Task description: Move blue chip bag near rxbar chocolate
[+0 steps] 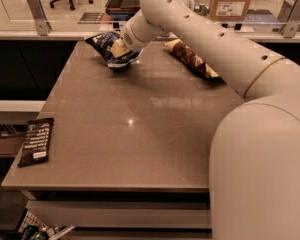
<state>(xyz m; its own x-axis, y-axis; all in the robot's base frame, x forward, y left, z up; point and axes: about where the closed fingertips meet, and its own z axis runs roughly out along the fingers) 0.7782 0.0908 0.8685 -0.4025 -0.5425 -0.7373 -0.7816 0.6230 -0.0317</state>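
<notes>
Far back on the table (155,134), the gripper (119,49) meets the blue chip bag (103,40); its jaws clamp it. The rxbar chocolate (36,141) lies well apart, at the near-left edge.

jaws at blue chip bag (106,47), mid-tbl (140,134) free

No wording can be read: white print lines on the flat black bar wrapper (36,141), white lettering on the crumpled dark blue foil bag (106,43) and the white label on the brown cardboard box (232,3) are all illegible. The gripper (123,49) is at the blue bag.
</notes>
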